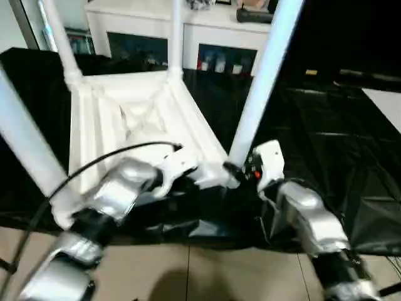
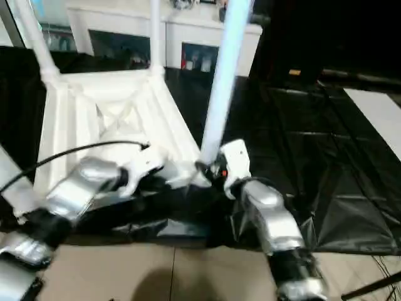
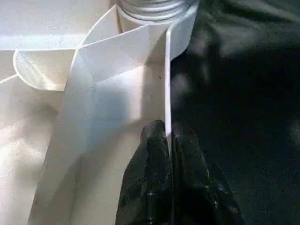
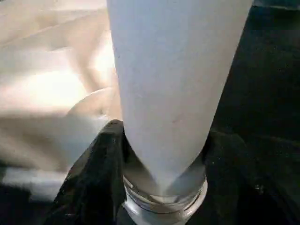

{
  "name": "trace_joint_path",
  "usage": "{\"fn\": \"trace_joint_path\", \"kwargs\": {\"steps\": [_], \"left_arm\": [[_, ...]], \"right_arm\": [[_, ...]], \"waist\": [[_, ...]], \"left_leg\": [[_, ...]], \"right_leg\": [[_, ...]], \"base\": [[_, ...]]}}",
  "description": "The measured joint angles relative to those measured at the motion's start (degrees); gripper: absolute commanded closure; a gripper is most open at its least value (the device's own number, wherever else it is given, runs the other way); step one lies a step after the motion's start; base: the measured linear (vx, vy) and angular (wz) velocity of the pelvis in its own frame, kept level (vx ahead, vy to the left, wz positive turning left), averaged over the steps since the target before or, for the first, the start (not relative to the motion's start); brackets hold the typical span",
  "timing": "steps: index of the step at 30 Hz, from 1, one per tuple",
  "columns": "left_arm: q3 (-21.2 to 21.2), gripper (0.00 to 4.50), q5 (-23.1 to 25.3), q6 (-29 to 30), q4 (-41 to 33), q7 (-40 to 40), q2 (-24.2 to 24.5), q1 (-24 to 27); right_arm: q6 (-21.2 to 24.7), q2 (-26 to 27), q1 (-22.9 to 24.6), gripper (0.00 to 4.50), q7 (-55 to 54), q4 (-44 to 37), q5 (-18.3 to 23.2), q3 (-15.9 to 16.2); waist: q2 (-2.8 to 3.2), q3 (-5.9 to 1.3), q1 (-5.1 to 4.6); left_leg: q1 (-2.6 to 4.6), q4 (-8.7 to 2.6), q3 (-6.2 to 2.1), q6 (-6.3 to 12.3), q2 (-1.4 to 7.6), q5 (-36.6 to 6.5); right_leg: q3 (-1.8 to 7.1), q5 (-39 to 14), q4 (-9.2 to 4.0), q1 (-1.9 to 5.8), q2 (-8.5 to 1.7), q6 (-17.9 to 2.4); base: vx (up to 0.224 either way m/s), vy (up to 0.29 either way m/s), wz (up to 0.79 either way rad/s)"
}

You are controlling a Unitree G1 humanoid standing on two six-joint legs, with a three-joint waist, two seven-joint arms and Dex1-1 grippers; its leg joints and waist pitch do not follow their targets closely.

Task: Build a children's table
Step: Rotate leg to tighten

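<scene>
The children's table lies upside down: its white ribbed tabletop [image 1: 125, 119] rests on a black sheet, and several white tube legs stand up from its corners. The near-right leg [image 1: 263, 81] rises at a slant from its corner socket. My right gripper [image 1: 235, 166] grips that leg's base, a black finger [image 4: 93, 164] pressed against each side of the tube [image 4: 173, 84]. My left gripper [image 1: 200, 175] is just to the left of it. There its fingers [image 3: 150, 154] pinch the thin rim wall [image 3: 167, 70] of the tabletop beside the same corner.
A white cabinet [image 1: 213, 31] with dark glass doors stands behind the work. The black sheet [image 1: 326, 125] spreads to the right, with a white board [image 1: 388, 106] at its far right edge. Tiled floor [image 1: 207, 276] lies in front. A black cable [image 1: 106, 157] arches over my left forearm.
</scene>
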Motion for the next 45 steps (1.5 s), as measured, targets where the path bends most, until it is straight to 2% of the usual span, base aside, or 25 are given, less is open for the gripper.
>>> {"fn": "trace_joint_path", "kwargs": {"steps": [4,11,13,15,18,20,22,24,26,27,30,35,40,41,43,44,45], "left_arm": [[0.75,4.5,0.59,2.61,4.92,7.87,-6.02,-3.26],[0.97,4.5,0.62,2.16,7.5,10.2,-7.93,-4.92],[0.96,4.5,0.64,1.96,7.51,10.18,-7.83,-4.88],[0.97,4.5,0.62,1.35,7.44,9.95,-7.06,-4.75],[1.23,4.5,0.46,0.19,6.88,8.78,-5.31,-4.36],[1.06,4.5,0.46,0.11,5.08,6.94,-4.25,-3.57],[0.33,4.5,0.35,-1.13,1.87,3.12,-1.72,-1.53],[-0.5,4.5,0.22,-2.58,-1.07,-0.74,1.14,0.28],[-1.39,4.5,-1.04,-3.75,-4.71,-5.57,4.32,2.52],[-1.58,4.5,-1.73,-4.45,-5.96,-8.33,6.02,3.34],[-2.31,4.5,-2.91,-5.64,-8.71,-13.07,8.94,5.19],[-3.18,4.5,-3.64,-5.85,-11.77,-16.41,10.39,6.93],[-3.19,4.5,-4.02,-5.85,-13.02,-17.84,11.44,7.68],[-3.19,4.5,-4.03,-5.85,-13.04,-17.89,11.49,7.68],[-3.19,4.5,-4.04,-5.84,-13.11,-18.08,11.64,7.69],[-3.19,4.5,-4.04,-5.83,-13.18,-18.1,11.67,7.7],[-3.19,4.5,-4.04,-5.8,-13.3,-18.19,11.73,7.73]], "right_arm": [[0.3,4.87,-4.3,2.46,-12.32,4.48,0.29,-4.94],[0.18,5.97,-5.91,2.46,-15.57,5.72,0.43,-6.61],[0.38,5.77,-5.75,1.91,-14.12,5.51,0.42,-6.62],[1.11,5.57,-4.34,1.7,-11.53,3.29,1.3,-6.52],[3.52,4.46,-1.06,1.49,-8.54,1.0,1.86,-4.73],[5.44,2.97,0.37,1.26,-6.91,-0.53,2.78,-4.07],[9.38,-0.25,1.53,1.1,-3.75,-4.11,3.71,-3.24],[12.53,-4.96,3.74,0.93,2.05,-8.64,3.95,-0.17],[13.96,-12.87,7.32,0.86,10.19,-14.94,3.98,4.03],[14.19,-15.75,8.58,0.79,13.82,-16.88,3.81,4.57],[12.5,-19.58,11.31,0.79,22.08,-21.07,4.93,6.2],[10.2,-22.03,11.88,0.79,28.78,-21.49,5.63,7.38],[8.47,-22.07,11.84,0.79,30.53,-20.69,6.96,7.4],[8.1,-22.07,11.76,0.94,30.55,-20.43,6.87,7.51],[6.58,-22.12,11.53,0.94,30.95,-19.08,5.12,8.26],[6.33,-22.15,11.51,1.15,31.12,-18.42,4.74,8.56],[6.11,-22.14,11.51,1.15,31.27,-17.86,4.55,8.81]], "waist": [[-0.01,0.0,0.27],[-0.01,0.0,0.53],[-0.01,0.0,0.51],[-0.01,0.0,0.42],[0.03,0.03,-0.17],[0.14,0.09,-0.02],[0.27,0.13,0.17],[0.33,0.15,0.43],[0.49,0.22,1.29],[0.5,0.21,1.63],[0.52,0.22,1.67],[0.53,0.23,1.61],[0.52,0.23,1.44],[0.52,0.23,1.44],[0.52,0.22,1.42],[0.52,0.22,1.45],[0.52,0.22,1.47]], "left_leg": [[-0.12,-0.01,0.0,-0.01,0.0,0.01],[-0.35,-0.01,0.01,0.24,-0.04,0.15],[-0.36,-0.02,0.02,0.24,-0.03,0.16],[-0.34,-0.05,0.01,0.23,-0.01,0.15],[-0.47,-0.06,-0.03,0.22,0.03,0.16],[-0.45,-0.09,-0.03,0.2,0.05,0.16],[-0.43,-0.14,-0.03,0.2,0.04,0.17],[-0.46,-0.14,-0.04,0.2,0.07,0.17],[-0.43,-0.15,0.0,0.21,0.07,0.17],[-0.39,-0.08,0.01,0.22,0.07,0.16],[-0.4,-0.05,0.04,0.22,0.05,0.16],[-0.46,-0.05,0.07,0.21,0.06,0.16],[-0.48,-0.06,0.04,0.21,0.07,0.16],[-0.49,-0.06,0.05,0.21,0.06,0.16],[-0.5,-0.05,0.05,0.21,0.06,0.16],[-0.51,-0.05,0.05,0.21,0.06,0.16],[-0.52,-0.05,0.05,0.21,0.06,0.16]], "right_leg": [[-0.01,0.23,0.01,-0.05,-0.01,-0.26],[-0.02,0.15,-0.11,-0.11,-0.05,-0.16],[-0.03,0.15,-0.1,-0.13,-0.06,-0.17],[-0.05,0.15,-0.08,-0.12,-0.05,-0.16],[-0.06,0.18,-0.05,-0.21,0.03,-0.14],[-0.09,0.21,-0.05,-0.37,0.03,-0.15],[-0.1,0.21,-0.04,-0.32,0.03,-0.15],[-0.15,0.21,-0.07,-0.33,0.03,-0.15],[-0.12,0.15,-0.14,-0.22,-0.02,-0.13],[-0.11,0.12,-0.13,-0.15,-0.02,-0.11],[-0.05,0.12,-0.14,-0.13,-0.05,-0.11],[-0.01,0.11,-0.12,-0.13,-0.06,-0.1],[-0.04,0.09,-0.08,-0.17,-0.05,-0.04],[-0.04,0.09,-0.09,-0.17,-0.05,-0.05],[-0.04,0.1,-0.09,-0.16,-0.05,-0.06],[-0.04,0.1,-0.09,-0.16,-0.05,-0.07],[-0.04,0.1,-0.09,-0.18,-0.05,-0.07]], "base": [[0.0,0.0,0.0],[0.0,0.0,0.0],[0.0,0.0,0.0],[0.0,0.0,0.0],[0.0,0.0,0.0],[0.0,0.0,0.0],[0.0,0.0,0.0],[0.0,0.0,0.0],[0.0,0.0,0.0],[0.0,0.0,0.0],[0.0,0.0,0.0],[0.0,0.0,0.0],[0.0,0.0,0.0],[0.0,0.0,0.0],[0.0,0.0,0.0],[0.0,0.0,0.0],[0.0,0.0,0.0]]}}
